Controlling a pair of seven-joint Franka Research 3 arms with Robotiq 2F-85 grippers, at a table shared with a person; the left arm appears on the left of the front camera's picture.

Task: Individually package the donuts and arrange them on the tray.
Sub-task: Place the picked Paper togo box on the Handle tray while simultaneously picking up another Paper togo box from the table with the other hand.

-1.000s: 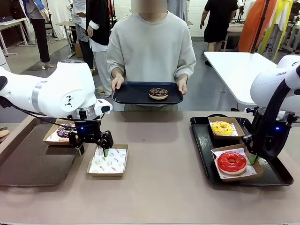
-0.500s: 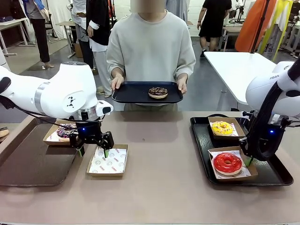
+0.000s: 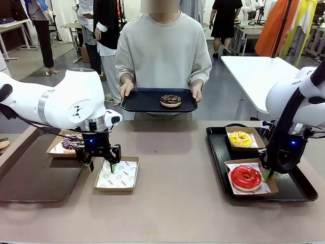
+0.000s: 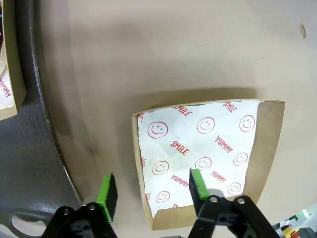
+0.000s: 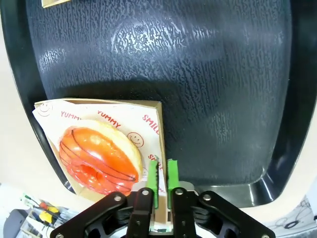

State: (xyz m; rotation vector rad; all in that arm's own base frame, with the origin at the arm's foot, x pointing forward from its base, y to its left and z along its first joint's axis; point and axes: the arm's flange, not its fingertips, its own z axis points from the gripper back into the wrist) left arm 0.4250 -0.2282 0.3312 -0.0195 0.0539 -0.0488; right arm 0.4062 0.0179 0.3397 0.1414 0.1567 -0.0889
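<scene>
My left gripper [image 3: 101, 166] [image 4: 152, 191] stands open astride the near wall of an empty paper-lined box [image 3: 118, 175] [image 4: 198, 148] on the table. Behind it sits the purple-and-white donut [image 3: 68, 144] in its own box. My right gripper [image 3: 269, 173] [image 5: 162, 173] is shut on the side wall of the box holding the red donut [image 3: 246, 177] [image 5: 96, 158], which rests on the black tray [image 3: 294, 190] [image 5: 198, 74]. The yellow donut [image 3: 240, 138] lies boxed at the tray's back. A person holds another tray [image 3: 147, 104] with the chocolate donut [image 3: 171, 100].
A dark tray [image 3: 30, 178] lies at the table's left, under the purple donut's box. The table's middle between the two trays is bare. A white table [image 3: 254, 76] stands behind at the right.
My right gripper has carried the red donut's box a little leftward and set it flatter on the tray. My left gripper's fingers have drawn slightly closer around the empty box's wall.
</scene>
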